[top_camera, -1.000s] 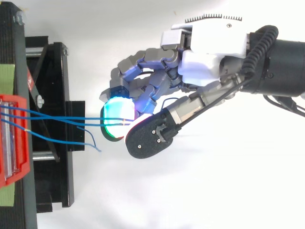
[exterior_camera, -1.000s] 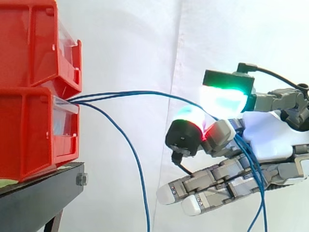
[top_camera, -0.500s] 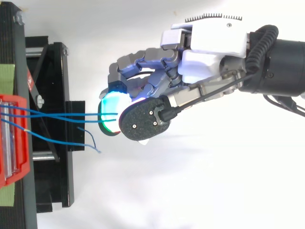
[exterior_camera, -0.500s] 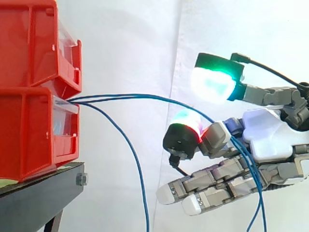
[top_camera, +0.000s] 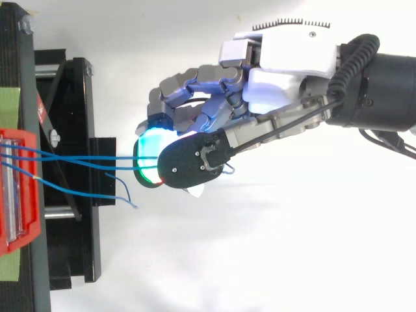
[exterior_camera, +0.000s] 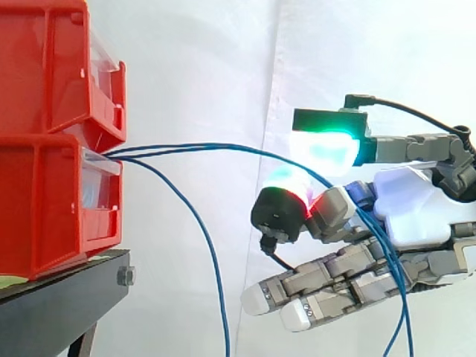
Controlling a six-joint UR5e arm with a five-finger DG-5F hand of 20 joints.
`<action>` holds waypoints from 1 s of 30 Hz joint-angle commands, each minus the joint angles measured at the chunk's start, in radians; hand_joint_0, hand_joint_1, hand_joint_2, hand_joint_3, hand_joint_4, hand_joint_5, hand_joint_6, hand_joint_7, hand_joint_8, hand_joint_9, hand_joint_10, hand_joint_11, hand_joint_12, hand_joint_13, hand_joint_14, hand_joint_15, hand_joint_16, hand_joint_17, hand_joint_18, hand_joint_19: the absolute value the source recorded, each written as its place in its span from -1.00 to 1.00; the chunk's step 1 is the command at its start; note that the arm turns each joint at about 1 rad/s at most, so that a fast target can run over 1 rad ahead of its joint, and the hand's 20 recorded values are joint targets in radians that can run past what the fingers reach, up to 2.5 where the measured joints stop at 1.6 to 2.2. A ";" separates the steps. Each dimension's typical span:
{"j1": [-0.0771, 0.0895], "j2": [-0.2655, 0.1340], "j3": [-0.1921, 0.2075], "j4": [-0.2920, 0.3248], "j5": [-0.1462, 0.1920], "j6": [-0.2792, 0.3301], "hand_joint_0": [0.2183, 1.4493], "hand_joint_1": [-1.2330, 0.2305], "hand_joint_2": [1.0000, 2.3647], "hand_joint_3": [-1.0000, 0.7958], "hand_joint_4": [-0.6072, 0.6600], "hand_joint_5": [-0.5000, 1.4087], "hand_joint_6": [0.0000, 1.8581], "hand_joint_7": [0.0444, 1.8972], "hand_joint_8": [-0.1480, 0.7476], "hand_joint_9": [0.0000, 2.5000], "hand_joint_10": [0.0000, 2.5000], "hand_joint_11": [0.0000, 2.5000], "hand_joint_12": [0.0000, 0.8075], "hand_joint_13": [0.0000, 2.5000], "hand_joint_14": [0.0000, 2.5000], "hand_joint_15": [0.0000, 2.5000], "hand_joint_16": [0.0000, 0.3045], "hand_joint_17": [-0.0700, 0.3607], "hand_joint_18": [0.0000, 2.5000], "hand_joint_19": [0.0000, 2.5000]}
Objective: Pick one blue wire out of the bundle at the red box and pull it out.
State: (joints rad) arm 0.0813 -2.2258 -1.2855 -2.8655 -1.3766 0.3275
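Beside the red box, the hand sat open, thumb poised above thin, limp blue wires; pinching one mid-span seemed best.

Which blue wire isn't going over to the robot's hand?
The lowest wire: it leaves the red box and droops downward, short of the hand. The other two wires arch across to the hand.

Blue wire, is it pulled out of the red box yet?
Not yet. Done: the hand is at the blue wires, and some drape across it. In hand: whether it grips one, I cannot tell. Left: pulling one out; the wires run into the red box.
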 commanded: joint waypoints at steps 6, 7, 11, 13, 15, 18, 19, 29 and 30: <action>0.000 0.000 0.000 0.000 0.001 0.001 -0.41 -0.35 -0.99 0.15 0.17 -0.65 -0.05 0.25 0.17 -0.24 -0.98 -0.17 0.16 -0.78 -1.00 -0.92 -0.50 0.11 -0.75 -0.80; 0.000 0.000 0.000 0.002 -0.001 -0.001 -0.41 -0.35 -0.99 0.15 0.17 -0.65 -0.05 0.25 0.17 -0.24 -0.98 -0.18 0.17 -0.78 -1.00 -0.92 -0.50 0.12 -0.75 -0.80; 0.000 0.000 0.000 0.002 -0.001 0.001 -0.51 -0.14 -0.59 0.10 0.26 -0.64 -0.08 0.21 0.18 -0.22 -0.98 -0.23 0.21 -0.77 -1.00 -0.92 -0.47 0.16 -0.77 -0.78; 0.000 0.002 0.000 0.000 -0.001 0.001 -0.55 -0.02 -0.42 0.07 0.33 -0.63 -0.10 0.20 0.17 -0.22 -0.98 -0.26 0.21 -0.78 -1.00 -0.91 -0.47 0.17 -0.78 -0.78; 0.000 0.002 0.002 0.000 0.001 0.001 -0.57 0.06 -0.34 0.04 0.35 -0.62 -0.13 0.20 0.17 -0.22 -0.98 -0.26 0.21 -0.78 -1.00 -0.91 -0.46 0.18 -0.79 -0.77; 0.000 0.002 0.000 0.000 0.001 0.001 -0.60 0.14 -0.21 0.01 0.37 -0.62 -0.14 0.18 0.18 -0.21 -0.98 -0.25 0.22 -0.78 -1.00 -0.91 -0.46 0.18 -0.80 -0.76; 0.000 0.000 0.000 0.000 -0.001 0.001 -0.60 0.14 -0.20 0.00 0.37 -0.62 -0.14 0.18 0.18 -0.21 -0.98 -0.27 0.22 -0.78 -1.00 -0.90 -0.46 0.19 -0.80 -0.76; 0.000 0.000 0.000 0.002 -0.001 -0.001 -0.50 -0.06 -1.00 -0.05 0.40 -0.62 -0.15 0.16 0.19 -0.22 -0.98 -0.24 0.20 -0.79 -1.00 -0.90 -0.47 0.16 -0.81 -0.76; 0.000 0.000 0.000 0.000 -0.001 -0.001 -0.51 -0.06 -0.99 -0.07 0.39 -0.62 -0.15 0.17 0.17 -0.23 -0.98 -0.24 0.18 -0.79 -1.00 -0.91 -0.48 0.15 -0.82 -0.76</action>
State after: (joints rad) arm 0.0812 -2.2249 -1.2850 -2.8650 -1.3774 0.3268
